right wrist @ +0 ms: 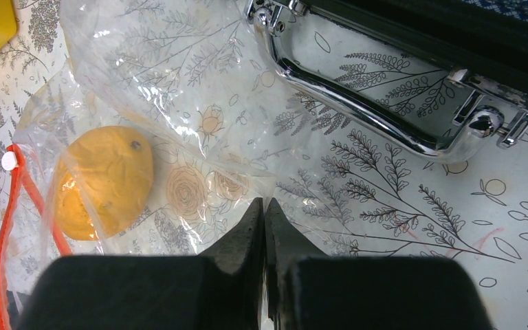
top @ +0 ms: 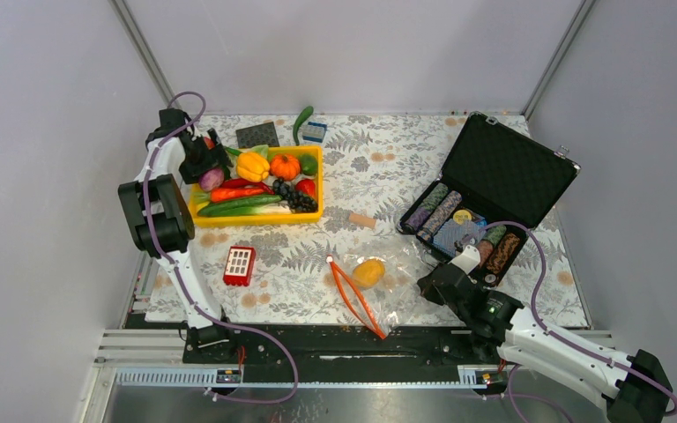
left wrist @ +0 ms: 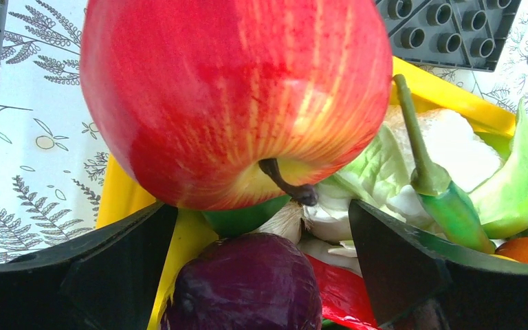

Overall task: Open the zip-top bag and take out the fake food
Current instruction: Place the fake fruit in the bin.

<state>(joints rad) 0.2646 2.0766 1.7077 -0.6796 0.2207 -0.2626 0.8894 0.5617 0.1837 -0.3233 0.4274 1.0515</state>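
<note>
Floral desk: bag (right wrist: 179, 103), likely limp and slippery, holds light hard fruit (right wrist: 106, 182); grasp fruit's sides; left jaws apart, right jaws together.

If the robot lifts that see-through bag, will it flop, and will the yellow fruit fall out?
Probably floppy: the zip-top bag is thin, wrinkled film. It would likely sag around the yellow fruit inside. The round fruit might roll toward the red zip strip.
</note>
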